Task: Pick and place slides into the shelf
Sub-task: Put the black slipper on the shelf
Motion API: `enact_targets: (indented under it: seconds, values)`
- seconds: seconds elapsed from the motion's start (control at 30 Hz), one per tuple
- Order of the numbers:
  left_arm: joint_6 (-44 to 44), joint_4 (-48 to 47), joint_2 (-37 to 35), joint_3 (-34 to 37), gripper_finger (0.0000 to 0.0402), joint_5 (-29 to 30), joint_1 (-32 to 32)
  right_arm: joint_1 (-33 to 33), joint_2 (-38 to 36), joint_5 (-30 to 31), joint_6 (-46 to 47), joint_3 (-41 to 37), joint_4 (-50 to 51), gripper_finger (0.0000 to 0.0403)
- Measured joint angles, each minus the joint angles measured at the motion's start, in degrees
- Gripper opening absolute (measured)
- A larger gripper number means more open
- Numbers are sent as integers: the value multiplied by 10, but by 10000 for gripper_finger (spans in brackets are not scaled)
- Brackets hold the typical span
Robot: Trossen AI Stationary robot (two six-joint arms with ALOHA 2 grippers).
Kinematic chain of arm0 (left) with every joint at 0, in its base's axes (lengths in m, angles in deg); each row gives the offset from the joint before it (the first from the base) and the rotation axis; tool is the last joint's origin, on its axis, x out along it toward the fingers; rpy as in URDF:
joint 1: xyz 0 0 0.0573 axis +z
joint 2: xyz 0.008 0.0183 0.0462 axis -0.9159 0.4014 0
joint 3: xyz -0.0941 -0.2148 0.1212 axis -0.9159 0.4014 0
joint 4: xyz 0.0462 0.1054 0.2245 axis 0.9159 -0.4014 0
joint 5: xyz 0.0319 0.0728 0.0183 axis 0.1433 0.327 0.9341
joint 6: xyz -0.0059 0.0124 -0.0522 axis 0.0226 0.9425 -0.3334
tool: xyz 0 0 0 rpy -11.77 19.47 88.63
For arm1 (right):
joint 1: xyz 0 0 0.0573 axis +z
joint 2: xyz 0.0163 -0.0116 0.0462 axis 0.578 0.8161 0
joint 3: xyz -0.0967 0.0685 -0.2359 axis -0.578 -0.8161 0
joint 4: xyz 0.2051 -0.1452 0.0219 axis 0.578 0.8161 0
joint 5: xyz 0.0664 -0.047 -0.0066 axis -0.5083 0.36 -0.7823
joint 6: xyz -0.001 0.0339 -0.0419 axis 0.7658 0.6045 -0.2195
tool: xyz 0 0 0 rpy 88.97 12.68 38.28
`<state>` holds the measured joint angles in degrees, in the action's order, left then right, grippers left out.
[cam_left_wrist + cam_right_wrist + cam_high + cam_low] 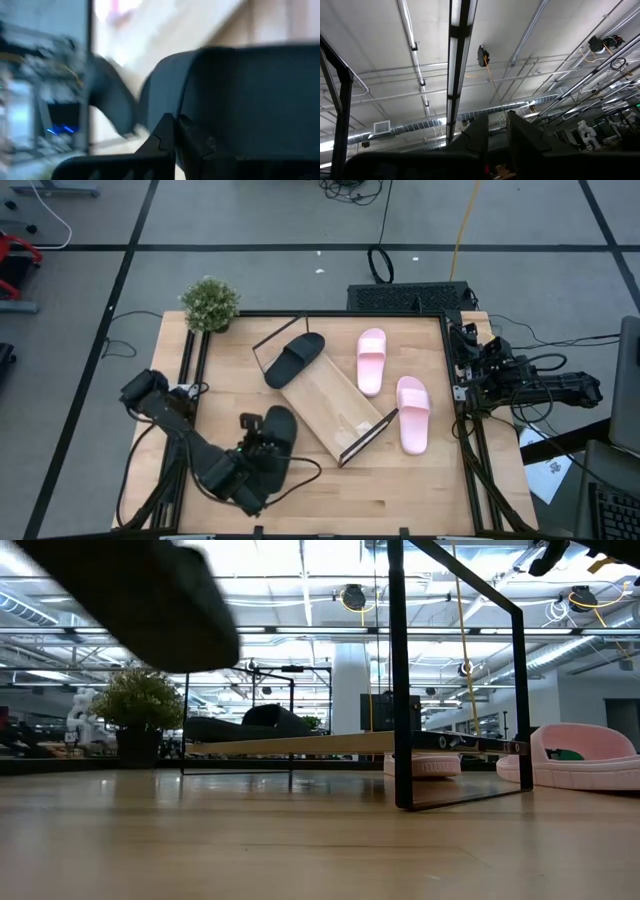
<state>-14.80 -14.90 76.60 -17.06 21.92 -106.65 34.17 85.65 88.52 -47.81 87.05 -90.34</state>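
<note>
The left tool (pixel 262 442) pinches a matte black slide sandal (pixel 276 442) near the table's (pixel 300 500) front edge. The right tool (pixel 462 345), fingers slightly apart, waits beyond the right edge.

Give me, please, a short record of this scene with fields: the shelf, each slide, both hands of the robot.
shelf: long light-wood board with black wire end frames, lying diagonally mid-table
black slide on shelf: matte black slide sandal, resting on the shelf's far end
second black slide: matte black slide sandal, lifted off the table, in the left hand's grip
pink slides: two pale pink slide sandals, on the table right of the shelf
left hand, near side of the table, shut on the second black slide
right hand, parked at the table's right edge, holding nothing
</note>
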Motion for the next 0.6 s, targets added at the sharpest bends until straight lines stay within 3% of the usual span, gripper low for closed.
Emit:
enact_targets:
  seconds: [0.13, 0.33, 0.6]
  values:
    - [137, 1, 0, -13, 0, 59, 47, 0, 1, 0, 9, 0, 0, 59]
    - [320, 55, -3, -13, 0, 96, 125, 0, 2, 1, 9, 0, 0, 59]
    - [520, 222, -57, -12, 0, 88, 196, 0, 2, 1, 9, 0, 0, 59]
